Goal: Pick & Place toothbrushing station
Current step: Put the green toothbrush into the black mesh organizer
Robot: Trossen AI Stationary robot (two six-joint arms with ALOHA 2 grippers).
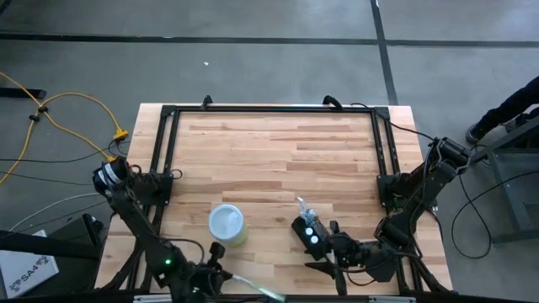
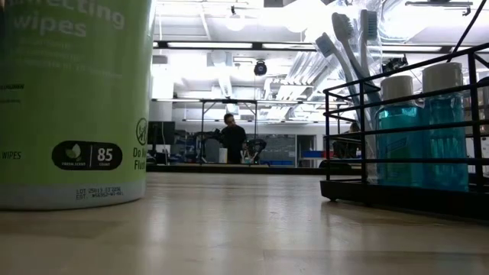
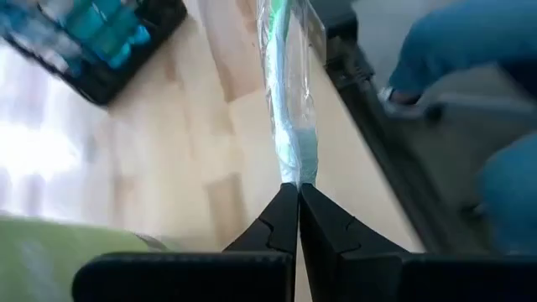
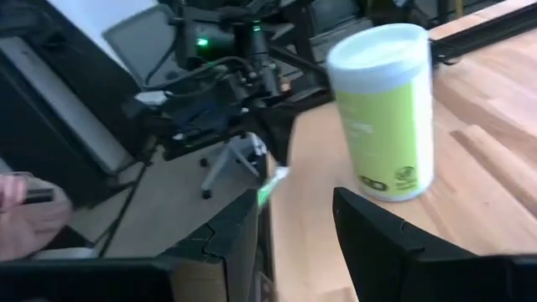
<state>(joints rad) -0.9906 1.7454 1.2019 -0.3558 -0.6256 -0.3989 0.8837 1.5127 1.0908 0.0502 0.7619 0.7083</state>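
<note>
Fingers [image 3: 281, 220] pinch a wrapped toothbrush [image 3: 287, 101]; station [image 1: 310, 235] holds bottles.

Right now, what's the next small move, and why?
Probably swing the left end effector toward the toothbrushing station: it's shut on a wrapped toothbrush, well apart from the station; the right end effector sits open beside the station.

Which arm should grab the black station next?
Right. The right gripper sits open right beside the black wire-frame toothbrushing station holding blue bottles. The left gripper, near the table's front edge, is shut on a plastic-wrapped green toothbrush.
</note>
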